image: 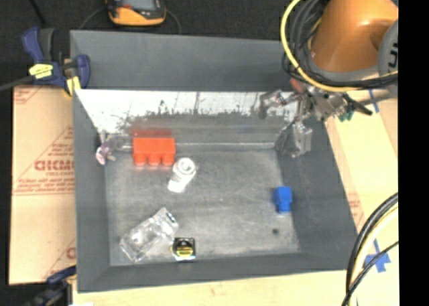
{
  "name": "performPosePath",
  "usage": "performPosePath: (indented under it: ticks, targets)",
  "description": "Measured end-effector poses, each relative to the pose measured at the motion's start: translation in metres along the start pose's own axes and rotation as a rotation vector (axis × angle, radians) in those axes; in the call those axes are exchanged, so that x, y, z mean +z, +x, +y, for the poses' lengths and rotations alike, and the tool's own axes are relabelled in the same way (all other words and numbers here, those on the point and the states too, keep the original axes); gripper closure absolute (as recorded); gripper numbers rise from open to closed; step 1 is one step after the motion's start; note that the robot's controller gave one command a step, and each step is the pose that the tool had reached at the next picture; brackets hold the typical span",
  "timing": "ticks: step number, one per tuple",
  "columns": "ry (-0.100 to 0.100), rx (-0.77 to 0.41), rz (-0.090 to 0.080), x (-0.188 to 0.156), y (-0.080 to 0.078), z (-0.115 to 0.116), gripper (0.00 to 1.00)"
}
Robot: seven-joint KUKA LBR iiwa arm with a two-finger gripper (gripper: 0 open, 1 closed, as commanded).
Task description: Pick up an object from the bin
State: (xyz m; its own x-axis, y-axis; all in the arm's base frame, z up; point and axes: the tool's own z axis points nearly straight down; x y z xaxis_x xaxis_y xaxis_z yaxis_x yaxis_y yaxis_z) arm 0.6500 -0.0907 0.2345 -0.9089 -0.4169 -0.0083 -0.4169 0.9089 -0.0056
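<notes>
One small blue block (283, 199) lies near the bin's (330, 187) right wall, frontward of the claw (297, 140); whether the claw is open or closed cannot be told.

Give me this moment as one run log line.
gripper: over back-right corner of bin | nearest thing: blue block, apart from it | further left: orange block, white bottle, clear plastic piece

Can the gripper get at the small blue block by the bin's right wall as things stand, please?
Probably yes. The blue block lies alone on bare floor, near the gripper, nothing between them; the bin's right wall beside it may crowd the approach.
</notes>
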Motion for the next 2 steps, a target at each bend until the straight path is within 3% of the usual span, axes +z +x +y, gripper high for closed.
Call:
performPosePath:
  ticks: [1, 2]
  targets:
    - [-0.005, -0.161, 0.01, 0.076, 0.054, -0.061, 0.0]
    - [-0.01, -0.261, 0.0, 0.163, 0.09, -0.018, 0.0]
